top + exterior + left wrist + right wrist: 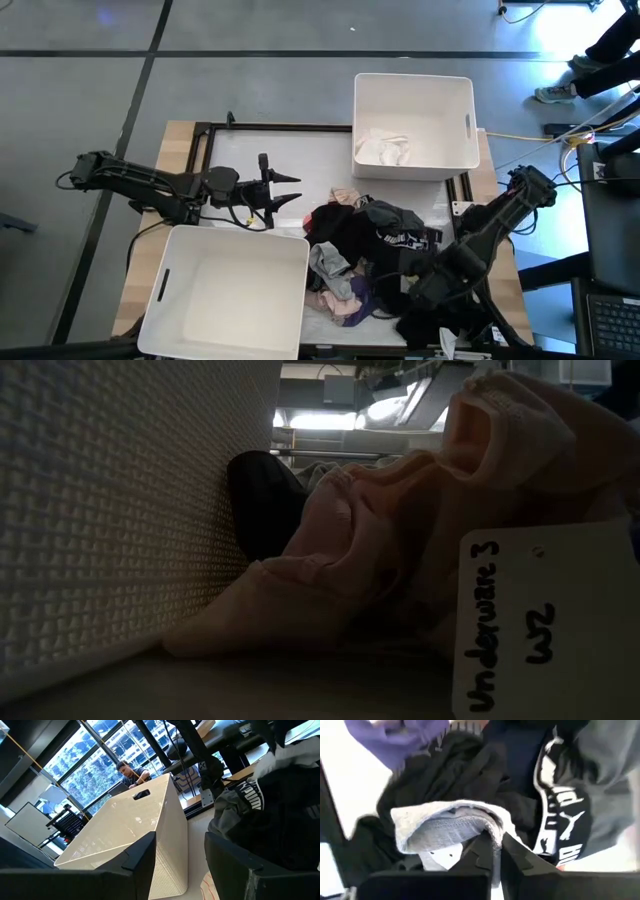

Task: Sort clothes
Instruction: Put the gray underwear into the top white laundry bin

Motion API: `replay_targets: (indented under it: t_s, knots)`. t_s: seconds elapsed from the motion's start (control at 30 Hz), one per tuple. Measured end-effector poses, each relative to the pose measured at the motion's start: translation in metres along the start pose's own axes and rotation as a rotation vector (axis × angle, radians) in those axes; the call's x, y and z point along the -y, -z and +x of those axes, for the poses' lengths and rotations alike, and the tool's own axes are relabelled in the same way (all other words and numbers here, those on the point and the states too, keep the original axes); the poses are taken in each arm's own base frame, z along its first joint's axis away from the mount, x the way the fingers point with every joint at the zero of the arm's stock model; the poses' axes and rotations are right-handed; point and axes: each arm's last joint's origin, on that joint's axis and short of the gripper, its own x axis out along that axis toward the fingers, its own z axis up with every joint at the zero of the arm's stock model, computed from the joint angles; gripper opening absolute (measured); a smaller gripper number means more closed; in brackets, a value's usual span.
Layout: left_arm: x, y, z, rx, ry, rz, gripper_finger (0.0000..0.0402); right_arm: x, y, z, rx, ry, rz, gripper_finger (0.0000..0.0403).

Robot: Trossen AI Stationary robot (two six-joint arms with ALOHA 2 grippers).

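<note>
Two white bins stand by one heap of clothes (365, 255): a near bin (225, 300) just beside it, empty, and a far bin (412, 125) holding one white garment (385, 150). Right gripper (497, 845), above the heap, is clamped on a grey sock (445, 825). Left gripper (285, 190) hovers beside the heap, fingers apart.

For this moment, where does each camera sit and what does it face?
High: overhead, facing down on the clothes pile; both arms show.
Low: table height, facing a pink garment beside a bin wall; no arm.
Left wrist: behind the open left pincer, facing the far bin.
Right wrist: right pincer shut on grey fabric.
Shared: the pile.
</note>
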Motion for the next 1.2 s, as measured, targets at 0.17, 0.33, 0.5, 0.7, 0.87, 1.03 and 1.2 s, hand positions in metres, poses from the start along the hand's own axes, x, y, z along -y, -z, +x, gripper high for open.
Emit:
replay_targets:
  t_s: [0.17,0.33,0.5,0.7,0.87,1.03,1.2]
  knots:
    - [0.0,0.0,0.0,-0.002,0.001,0.001,0.0159,0.016,-0.02,-0.025,0.095,0.049,0.075,0.002]
    - [0.0,0.0,0.0,-0.002,0.002,0.001,0.0159,0.037,-0.037,-0.048,0.193,0.13,0.144,0.0021]
    - [0.0,0.0,0.0,-0.002,0.001,0.001,0.0159,0.061,-0.051,-0.065,0.303,0.227,0.175,0.0016]
    - [0.0,0.0,0.0,-0.003,0.002,0.001,0.0159,0.098,-0.062,-0.075,0.394,0.359,0.241,0.0025]
    - [0.0,0.0,0.0,-0.003,0.003,0.002,0.0159,0.132,-0.065,-0.084,0.433,0.488,0.272,0.0027]
    - [0.0,0.0,0.0,-0.003,0.002,0.002,0.0159,0.166,-0.066,-0.091,0.464,0.661,0.328,0.0027]
    - [0.0,0.0,0.0,-0.003,0.003,0.002,0.0159,0.196,-0.065,-0.096,0.459,0.815,0.393,0.0028]
